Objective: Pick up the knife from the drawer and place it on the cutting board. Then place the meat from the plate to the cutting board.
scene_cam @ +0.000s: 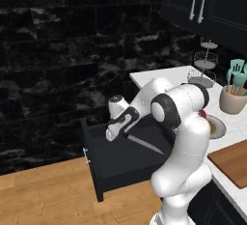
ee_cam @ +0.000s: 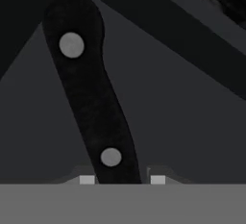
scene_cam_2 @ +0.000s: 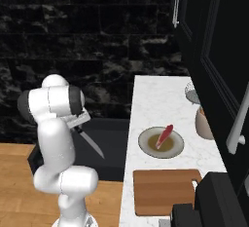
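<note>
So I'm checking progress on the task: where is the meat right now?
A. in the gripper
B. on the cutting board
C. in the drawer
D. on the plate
D: the red meat lies across the plate on the counter, while the cutting board in front of it is bare and the gripper is down at the drawer, closed on the knife.
</note>
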You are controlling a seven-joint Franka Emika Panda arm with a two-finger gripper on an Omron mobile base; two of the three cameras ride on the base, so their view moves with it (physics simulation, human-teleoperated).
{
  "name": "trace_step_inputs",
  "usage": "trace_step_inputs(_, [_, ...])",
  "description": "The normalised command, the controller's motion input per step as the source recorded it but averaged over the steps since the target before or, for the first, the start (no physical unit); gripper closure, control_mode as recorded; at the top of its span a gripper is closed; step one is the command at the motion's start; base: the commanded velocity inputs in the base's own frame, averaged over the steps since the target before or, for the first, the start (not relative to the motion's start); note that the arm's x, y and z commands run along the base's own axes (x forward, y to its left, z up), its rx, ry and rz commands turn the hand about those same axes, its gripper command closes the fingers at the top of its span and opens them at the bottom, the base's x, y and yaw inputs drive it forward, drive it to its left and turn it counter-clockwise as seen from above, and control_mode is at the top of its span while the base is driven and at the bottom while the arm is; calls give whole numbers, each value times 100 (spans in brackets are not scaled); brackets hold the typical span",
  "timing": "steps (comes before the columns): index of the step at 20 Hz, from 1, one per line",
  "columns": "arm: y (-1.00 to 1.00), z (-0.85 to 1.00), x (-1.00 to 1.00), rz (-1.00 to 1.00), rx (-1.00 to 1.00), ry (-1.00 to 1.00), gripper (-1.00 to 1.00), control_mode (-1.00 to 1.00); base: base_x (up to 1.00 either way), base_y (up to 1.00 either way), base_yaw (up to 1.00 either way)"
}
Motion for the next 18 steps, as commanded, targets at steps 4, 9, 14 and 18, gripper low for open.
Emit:
trace_step_inputs(4, [0, 100, -66, 10, 0, -37, 100, -100, 0, 0, 0])
trace_step_inputs(9, [1, 100, -48, 11, 0, -29, 100, -100, 0, 0, 0])
trace_step_inputs(14, [0, 100, -40, 3, 0, -14, 100, -100, 0, 0, 0])
trace_step_inputs(18, [-26, 100, -36, 0, 0, 2, 100, -100, 0, 0, 0])
